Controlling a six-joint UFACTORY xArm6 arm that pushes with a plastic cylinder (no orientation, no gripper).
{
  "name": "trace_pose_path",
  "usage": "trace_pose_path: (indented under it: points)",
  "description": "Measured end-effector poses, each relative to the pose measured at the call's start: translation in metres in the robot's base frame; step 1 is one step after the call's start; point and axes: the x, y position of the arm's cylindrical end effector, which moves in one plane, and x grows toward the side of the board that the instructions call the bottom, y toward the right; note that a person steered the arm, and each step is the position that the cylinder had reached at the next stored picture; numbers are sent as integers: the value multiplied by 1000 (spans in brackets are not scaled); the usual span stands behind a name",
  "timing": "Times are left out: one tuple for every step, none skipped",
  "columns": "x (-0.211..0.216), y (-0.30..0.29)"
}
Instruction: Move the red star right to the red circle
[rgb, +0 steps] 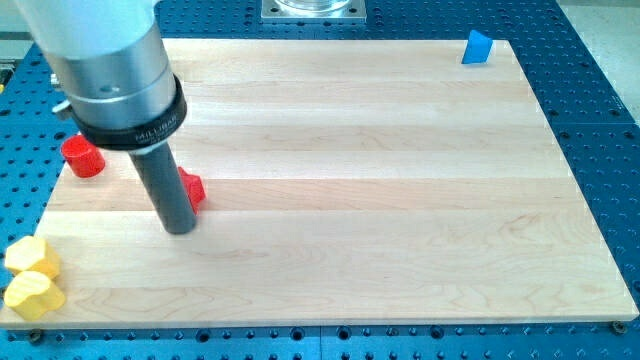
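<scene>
Nearest the view's bottom, two yellow blocks (30, 277) sit well to the left of my tip (180, 230), clear of the work. There is no gripper, only the rod. My tip rests on the bench (380, 200), and the red star (192, 188) peeks out just behind it, touching or nearly so. The red circle (82, 157) lies further left and behind. I judge the tip should go round to the star's right side and push gently leftward. A blue block (478, 47) stands far right.

A pale wooden board (400, 200) lies on a blue perforated table (600, 120); even, bright light.
</scene>
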Motion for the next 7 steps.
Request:
trace_pose_path:
  points:
    - [4, 48]
    - [-30, 30]
    - [-57, -30]
    - [-41, -41]
    - [19, -54]
    - [7, -143]
    - [-10, -94]
